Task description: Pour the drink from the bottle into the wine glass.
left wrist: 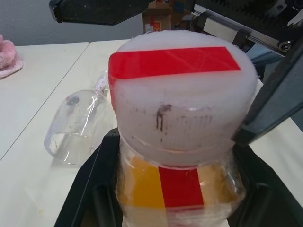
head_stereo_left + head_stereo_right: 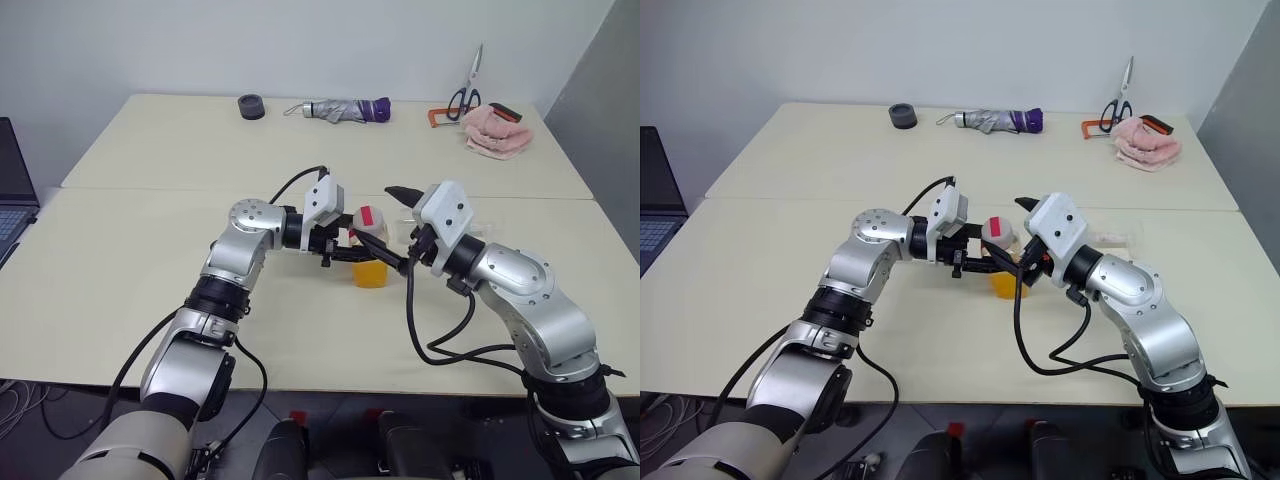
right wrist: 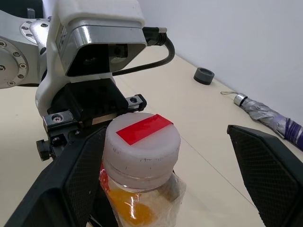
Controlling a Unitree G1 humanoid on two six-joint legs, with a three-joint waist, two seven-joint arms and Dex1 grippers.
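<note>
Overall, head views: the bottle (image 2: 370, 245) is taken as the landmark; it is seen upright above the middle of the counter (image 2: 130, 260), between the two arms.
Left pincer (image 2: 360, 254): clenched on the bottle's body, reaching in from the bottle's left side.
Right pincer (image 2: 404, 228): released, its black fingers spread wide just right of the bottle's top.
Drink (image 2: 369, 273): orange-yellow, seen in the lower part of the bottle.
Wine glass (image 2: 1112, 237): seen lying on the counter just beyond and right of the bottle.
Far things: a folded umbrella (image 2: 345, 109), a dark round roll (image 2: 251, 106), scissors (image 2: 465, 92) and a pink cloth (image 2: 497, 131) are placed well behind the bottle, near the counter's far edge.
Left wrist view: the white cap (image 1: 182, 94) with its red tape strip is shown close up; the bottle's body with the vertical red stripe is gripped by black fingers (image 1: 92, 189) on both sides; the wine glass (image 1: 75, 125) is seen on its side near the bottle.
Right wrist view: the capped bottle (image 3: 141, 156) is shown between the wide-spread right fingers (image 3: 270, 165), which are apart from the cap; the left pincer's housing is seen just behind the bottle.
</note>
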